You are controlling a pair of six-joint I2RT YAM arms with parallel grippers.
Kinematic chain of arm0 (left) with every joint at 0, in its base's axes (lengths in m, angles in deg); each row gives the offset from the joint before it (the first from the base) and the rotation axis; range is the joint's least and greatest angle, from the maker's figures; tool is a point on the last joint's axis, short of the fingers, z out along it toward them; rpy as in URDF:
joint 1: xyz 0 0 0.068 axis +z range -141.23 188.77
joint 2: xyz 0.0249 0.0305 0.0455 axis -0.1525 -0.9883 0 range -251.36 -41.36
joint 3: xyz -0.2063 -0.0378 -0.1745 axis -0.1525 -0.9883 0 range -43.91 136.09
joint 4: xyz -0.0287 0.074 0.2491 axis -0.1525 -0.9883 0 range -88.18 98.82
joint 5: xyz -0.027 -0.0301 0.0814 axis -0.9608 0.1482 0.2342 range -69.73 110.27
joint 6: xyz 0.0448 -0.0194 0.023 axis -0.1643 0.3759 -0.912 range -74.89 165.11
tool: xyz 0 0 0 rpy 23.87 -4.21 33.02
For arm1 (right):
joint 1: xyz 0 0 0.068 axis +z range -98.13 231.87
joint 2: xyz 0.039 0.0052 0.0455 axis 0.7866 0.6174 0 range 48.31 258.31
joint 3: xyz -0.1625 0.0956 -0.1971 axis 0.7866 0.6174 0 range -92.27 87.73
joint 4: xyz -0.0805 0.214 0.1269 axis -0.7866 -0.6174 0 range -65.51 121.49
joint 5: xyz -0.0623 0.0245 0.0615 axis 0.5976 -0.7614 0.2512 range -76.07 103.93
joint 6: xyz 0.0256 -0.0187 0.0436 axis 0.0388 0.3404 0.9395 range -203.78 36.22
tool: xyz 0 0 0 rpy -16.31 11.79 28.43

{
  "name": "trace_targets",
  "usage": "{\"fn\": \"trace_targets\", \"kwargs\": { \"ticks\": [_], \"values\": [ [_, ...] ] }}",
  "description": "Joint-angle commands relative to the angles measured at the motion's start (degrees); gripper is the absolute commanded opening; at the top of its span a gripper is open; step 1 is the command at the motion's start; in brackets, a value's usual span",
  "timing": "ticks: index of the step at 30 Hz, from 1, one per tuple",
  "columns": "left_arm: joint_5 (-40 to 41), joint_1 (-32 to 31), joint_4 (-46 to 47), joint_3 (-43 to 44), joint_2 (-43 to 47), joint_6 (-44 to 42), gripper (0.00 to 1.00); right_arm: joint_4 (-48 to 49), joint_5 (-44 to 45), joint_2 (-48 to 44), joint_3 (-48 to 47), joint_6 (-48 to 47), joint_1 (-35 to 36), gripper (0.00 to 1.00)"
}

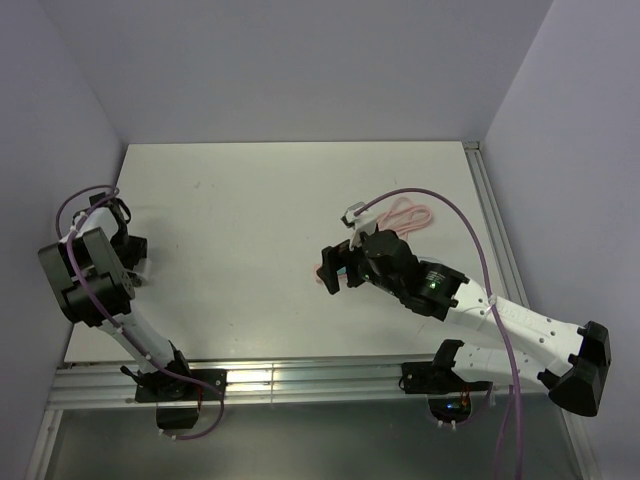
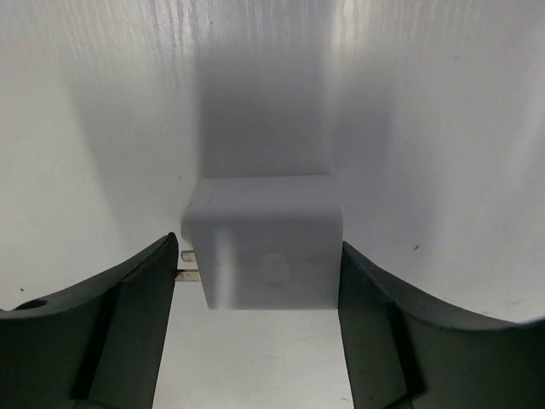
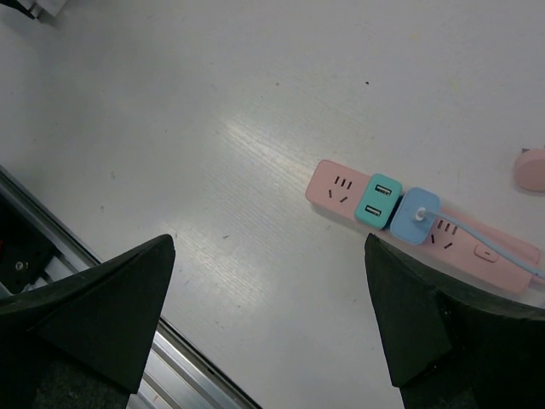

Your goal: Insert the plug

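The teal plug point(image 3: 378, 201) sits in the long pink power strip point(image 3: 336, 186), right beside a light blue plug point(image 3: 415, 216) with a cable. My right gripper point(image 3: 268, 256) is open and empty, held above the table, with the strip beyond its right finger. In the top view my right gripper point(image 1: 335, 265) covers most of the strip. My left gripper point(image 2: 257, 245) has closed on the block at the table's left edge point(image 1: 125, 245). Its fingers stand on either side of this small white block point(image 2: 268, 247) with metal prongs that lies on the table.
A coiled pink cable point(image 1: 405, 213) lies behind the right arm. A pink rounded object point(image 3: 532, 169) is at the right edge of the right wrist view. The aluminium rail point(image 1: 300, 378) runs along the table's near edge. Walls close in left, right and behind.
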Motion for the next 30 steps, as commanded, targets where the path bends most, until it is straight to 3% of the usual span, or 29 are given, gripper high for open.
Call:
{"fn": "trace_targets", "kwargs": {
  "ticks": [1, 2, 3, 4, 10, 15, 17, 21, 25, 30],
  "values": [
    [-2.24, 0.32, 1.91, -0.86, 4.13, -3.39, 0.26, -0.69, 3.35, -0.11, -1.58, 1.28, 0.17, 0.99],
    [-3.04, 0.23, 3.4, -1.99, 5.28, -5.05, 0.1, -0.96, 4.4, -0.19, -1.67, 1.55, 0.17, 1.0],
    [-3.91, 0.32, 4.37, -2.44, 6.42, -6.02, 0.02, -1.23, 5.02, -0.46, -1.85, 2.94, -0.01, 1.0],
    [-5.4, 0.32, 5.17, -2.97, 8.69, -7.16, 0.01, -1.4, 5.72, -0.63, -1.76, 3.74, 0.08, 1.0],
    [-12.09, -4.5, 8.51, -4.03, 19.85, -15.87, 0.0, -1.57, 8.37, -0.2, -2.71, 1.29, -0.01, 1.0],
    [-28.34, -13.03, 13.17, -5.52, 28.48, -20.71, 0.0, -6.15, 3.9, 4.9, -9.4, 2.43, -0.8, 0.98],
    [-32.47, -17.77, 15.62, -6.74, 32.0, -20.36, 0.0, -5.19, -3.3, 5.78, -11.42, 3.3, -2.19, 0.97],
    [-45.48, -24.1, 21.95, -10.44, 36.75, -18.08, 0.01, -3.43, -14.3, 8.76, -14.59, 5.24, -4.57, 0.95],
    [-46.02, -33.58, 24.59, -13.42, 41.83, -14.39, 0.0, -1.42, -19.93, 9.65, -17.41, 7.43, -6.86, 0.93],
    [-43.39, -37.73, 31.6, -21.06, 49.13, 3.25, 0.0, 10.25, -20.81, 7.29, -9.89, 14.97, -7.74, 0.85]
  ]
}}
